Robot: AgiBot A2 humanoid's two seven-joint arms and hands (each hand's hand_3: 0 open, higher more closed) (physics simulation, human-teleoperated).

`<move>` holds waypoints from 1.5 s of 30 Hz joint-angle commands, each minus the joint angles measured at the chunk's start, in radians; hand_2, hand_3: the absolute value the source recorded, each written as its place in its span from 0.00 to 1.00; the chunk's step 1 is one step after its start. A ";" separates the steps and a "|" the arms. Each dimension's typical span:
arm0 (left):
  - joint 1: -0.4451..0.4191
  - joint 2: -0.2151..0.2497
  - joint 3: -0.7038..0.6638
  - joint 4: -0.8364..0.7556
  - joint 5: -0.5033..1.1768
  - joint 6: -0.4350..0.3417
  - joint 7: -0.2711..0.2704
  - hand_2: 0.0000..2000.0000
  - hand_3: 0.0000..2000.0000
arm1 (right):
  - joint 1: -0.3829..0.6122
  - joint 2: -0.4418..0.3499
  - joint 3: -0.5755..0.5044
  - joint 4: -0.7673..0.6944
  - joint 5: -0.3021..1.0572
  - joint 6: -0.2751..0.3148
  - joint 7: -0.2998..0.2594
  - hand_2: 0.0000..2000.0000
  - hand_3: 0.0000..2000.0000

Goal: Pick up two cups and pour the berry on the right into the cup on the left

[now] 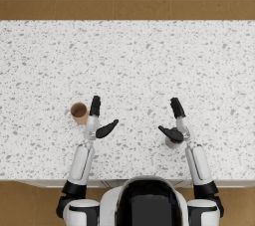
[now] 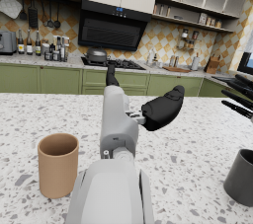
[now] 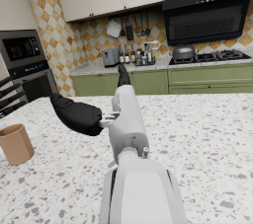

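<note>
You're at the reach step: both hands spread, empty. Close left hand (image 1: pixel 97 123) on tan cup (image 1: pixel 79 113) at its nine o'clock, right hand (image 1: pixel 177 125) on dark cup (image 1: pixel 172 143).

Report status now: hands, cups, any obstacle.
Left robot hand open beside tan cup. Right robot hand open over dark cup. Neither cup held. Nothing between them.

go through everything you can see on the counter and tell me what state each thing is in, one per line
Tan cup: upright, standing free on the counter, not held.
Dark cup: upright, beside the right hand, not gripped.
Left hand: open, next to the tan cup.
Right hand: open, holding nothing.
</note>
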 commanded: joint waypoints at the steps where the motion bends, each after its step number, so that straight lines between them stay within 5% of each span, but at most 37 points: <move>1: 0.000 0.000 0.000 0.000 0.000 0.000 0.000 0.00 0.00 | 0.000 0.000 0.000 0.000 0.000 0.000 0.000 0.00 0.00; 13: 0.002 0.001 0.030 0.016 0.000 0.000 0.000 0.00 0.00 | 0.000 0.000 0.000 0.000 0.000 0.000 0.000 0.00 0.00; 15: -0.017 -0.003 -0.002 0.002 0.000 -0.049 -0.049 0.00 0.00 | -0.003 -0.001 0.017 0.010 0.000 -0.028 0.029 0.00 0.00; 20: -0.078 -0.009 -0.124 -0.019 0.062 -0.091 -0.091 0.00 0.00 | -0.129 0.051 -0.020 0.126 0.062 -0.086 0.087 0.00 0.00; 30: -0.095 0.011 -0.265 0.080 0.352 -0.100 -0.100 0.00 0.00 | -0.286 0.099 -0.107 0.178 0.353 -0.099 0.100 0.00 0.00; 45: -0.106 0.041 -0.296 0.280 0.393 -0.101 -0.101 0.00 0.00 | -0.386 0.096 -0.125 0.151 0.394 -0.100 0.101 0.00 0.00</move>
